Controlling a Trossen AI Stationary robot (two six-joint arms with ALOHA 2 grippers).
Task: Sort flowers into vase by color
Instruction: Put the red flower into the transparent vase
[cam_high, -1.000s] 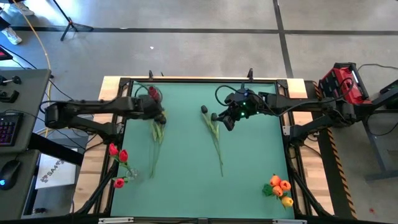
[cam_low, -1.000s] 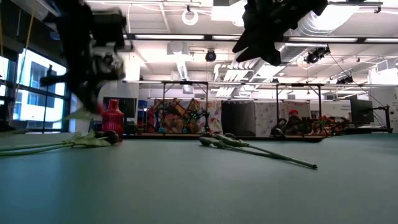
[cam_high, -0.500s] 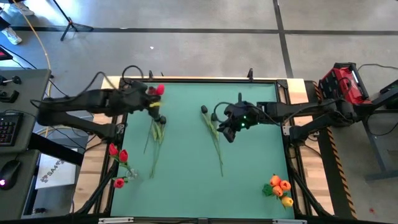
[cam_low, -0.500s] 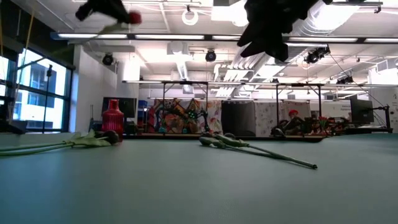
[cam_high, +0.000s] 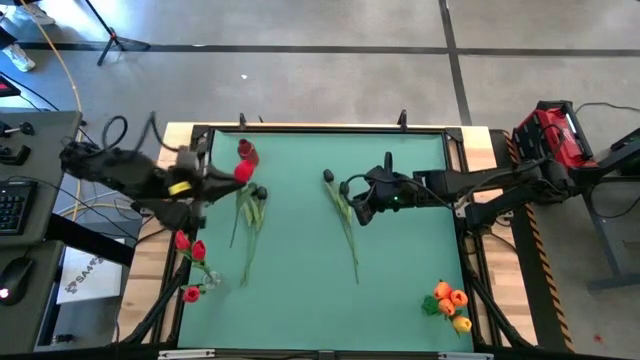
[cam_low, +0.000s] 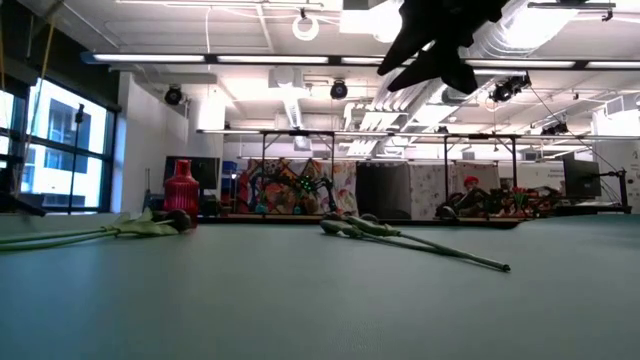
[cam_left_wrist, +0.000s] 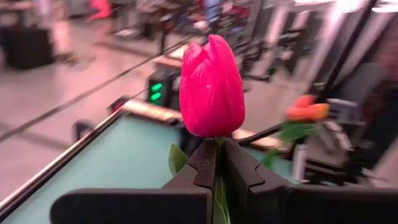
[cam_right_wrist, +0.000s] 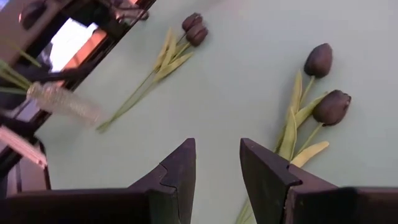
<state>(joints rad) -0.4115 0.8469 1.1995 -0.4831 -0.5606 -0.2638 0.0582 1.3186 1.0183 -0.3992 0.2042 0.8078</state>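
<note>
Swinging just inside the table's left edge, the left gripper (cam_left_wrist: 216, 163) has its fingers clamped on the stem of a red tulip (cam_left_wrist: 212, 87), the head standing upright just above the fingertips. A second ago that arm was low over the table's far left corner with the same flower; half a second ago it had lifted clear, and now it has carried the bloom (cam_high: 243, 171) back toward the left side, where the vase with red flowers (cam_high: 190, 257) stands below and nearer than the claw. That tells me the pick-up is done and the carry is under way; what is left for this flower is to line the stem over the vase mouth and let go.

The right gripper (cam_right_wrist: 217, 167) hangs over the middle of the table with its jaws apart and nothing between them. It has drifted slightly toward the near side over the last second, and sits just above the stems of a pair of black tulips (cam_right_wrist: 326, 84), whose heads lie ahead of its fingers. A second pair of black tulips (cam_right_wrist: 194, 28) lies farther off, beyond that claw, near the left side. The orange-yellow bunch (cam_high: 448, 304) stands well away at the near right corner.

I'd judge the dark flowers could go in the empty red vase at the table's far left.
</note>
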